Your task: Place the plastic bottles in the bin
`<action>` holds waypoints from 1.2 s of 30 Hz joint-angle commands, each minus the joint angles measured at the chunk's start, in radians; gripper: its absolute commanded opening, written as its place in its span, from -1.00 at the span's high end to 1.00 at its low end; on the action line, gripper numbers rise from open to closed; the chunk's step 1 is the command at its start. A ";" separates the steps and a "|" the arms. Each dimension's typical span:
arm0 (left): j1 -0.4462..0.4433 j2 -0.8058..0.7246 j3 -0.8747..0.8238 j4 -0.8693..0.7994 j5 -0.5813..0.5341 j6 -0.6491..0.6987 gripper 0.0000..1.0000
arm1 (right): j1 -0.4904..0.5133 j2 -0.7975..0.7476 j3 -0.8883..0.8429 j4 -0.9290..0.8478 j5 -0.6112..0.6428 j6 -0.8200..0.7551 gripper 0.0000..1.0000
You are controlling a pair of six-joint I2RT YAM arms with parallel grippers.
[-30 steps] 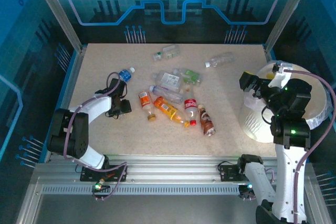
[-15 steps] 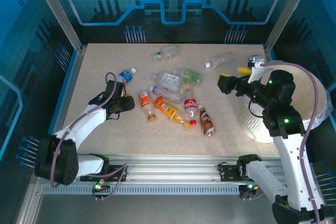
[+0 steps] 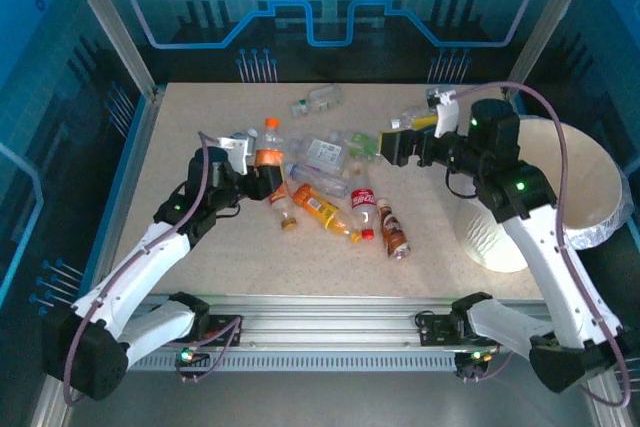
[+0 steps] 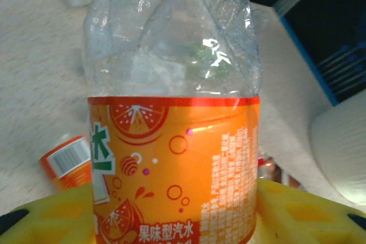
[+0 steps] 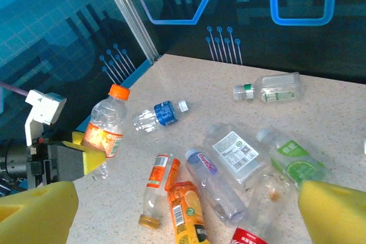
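By my reading the task is in its early part. One clear plastic bottle with an orange label and orange cap (image 3: 266, 152) is gripped by the left end effector (image 3: 264, 175), left of centre in the top view. Its yellow pads (image 4: 51, 221) press the label from both sides.

About ten other bottles lie scattered on the speckled beige worktop (image 3: 300, 272). Among them are a clear bottle with a green cap (image 3: 318, 100) at the upper middle, a small blue-labelled bottle (image 5: 162, 113), and a red-labelled bottle (image 3: 363, 209) and a brown bottle (image 3: 395, 235) near the centre.

The large round white bin lined with clear plastic (image 3: 490, 237) stands at the right edge, well apart from the held bottle. What shows of its inside looks bare, so nearly all the carrying remains.

The held bottle stands close to upright, long axis vertical, cap up. In the right wrist view it leans slightly, cap toward the right of the frame. Its base is well off the worktop.

The right end effector (image 3: 392, 144) hangs over the cluster at the upper centre, fingers spread wide, holding nothing.
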 commanded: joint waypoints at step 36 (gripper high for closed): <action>-0.304 0.139 0.139 0.367 0.043 0.252 0.19 | 0.249 0.401 0.211 0.001 -0.299 0.135 -0.18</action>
